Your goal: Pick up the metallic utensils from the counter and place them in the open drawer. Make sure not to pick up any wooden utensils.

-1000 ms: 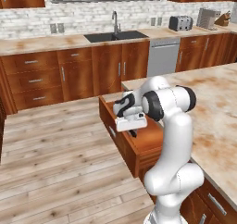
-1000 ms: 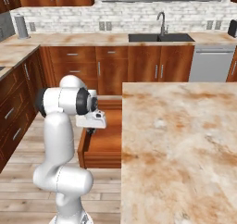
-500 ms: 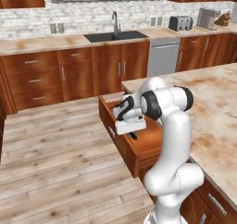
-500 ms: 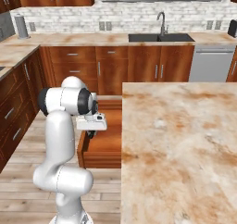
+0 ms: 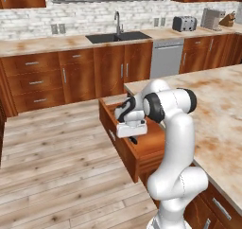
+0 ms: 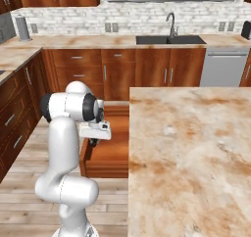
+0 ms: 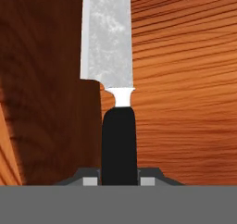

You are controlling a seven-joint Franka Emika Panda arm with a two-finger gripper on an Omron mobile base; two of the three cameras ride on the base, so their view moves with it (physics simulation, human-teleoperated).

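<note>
My gripper (image 7: 119,181) is shut on the black handle of the knife (image 7: 107,38), one of the metallic utensils. The silver blade points away from the hand at the red-brown wood inside the open drawer (image 7: 185,79). In the left base view the gripper (image 5: 133,137) hangs just over the drawer (image 5: 150,158), which sticks out from the side of the counter (image 5: 222,110). From the right, the gripper (image 6: 93,142) sits at the left wall of the drawer (image 6: 110,155), beside the counter (image 6: 186,148). The wooden utensils are out of view.
The wall countertop with its sink (image 5: 118,36) and a dishwasher (image 5: 165,57) runs along the back. A toaster (image 5: 183,23) stands at the far right. Wood floor (image 5: 56,166) lies open to the left of the drawer. More cabinets (image 6: 14,118) line the left side.
The hand with the knife has sunk a little lower towards the drawer. The base has stayed in place, and the drawer has slid a little further open.
</note>
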